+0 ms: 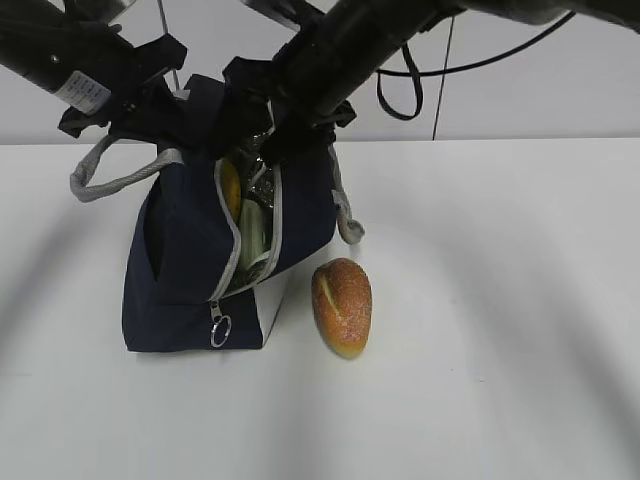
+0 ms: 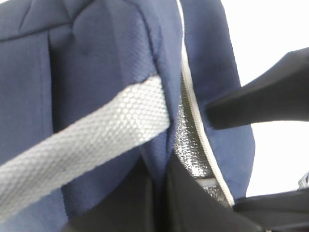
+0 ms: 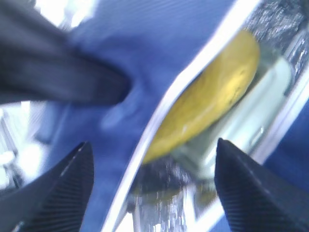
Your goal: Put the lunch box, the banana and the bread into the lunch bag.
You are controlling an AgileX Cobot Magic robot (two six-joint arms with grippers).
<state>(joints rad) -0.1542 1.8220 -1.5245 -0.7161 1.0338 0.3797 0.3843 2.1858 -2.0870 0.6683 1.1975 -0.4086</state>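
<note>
The banana (image 3: 212, 96) and lunch box (image 3: 241, 125) sit inside the lunch bag (image 1: 190, 260); the bread (image 1: 342, 306) lies on the tabletop (image 1: 500, 350) beside it. The right end effector (image 3: 152, 179) hangs spread over the opening; the left one is shut, pinching the bag's fabric edge. The mouth could sag shut, blocking the bread.

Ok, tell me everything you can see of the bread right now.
The bread is a small oval roll, golden-brown with a grainy-looking crust and a pale slash running along its top. It looks whole. It lies flat on the white table, long axis pointing roughly toward the camera, just right of the lunch bag's lower front corner, close to it but apparently not touching. Neither gripper is on it. It shows only in the exterior view.
</note>
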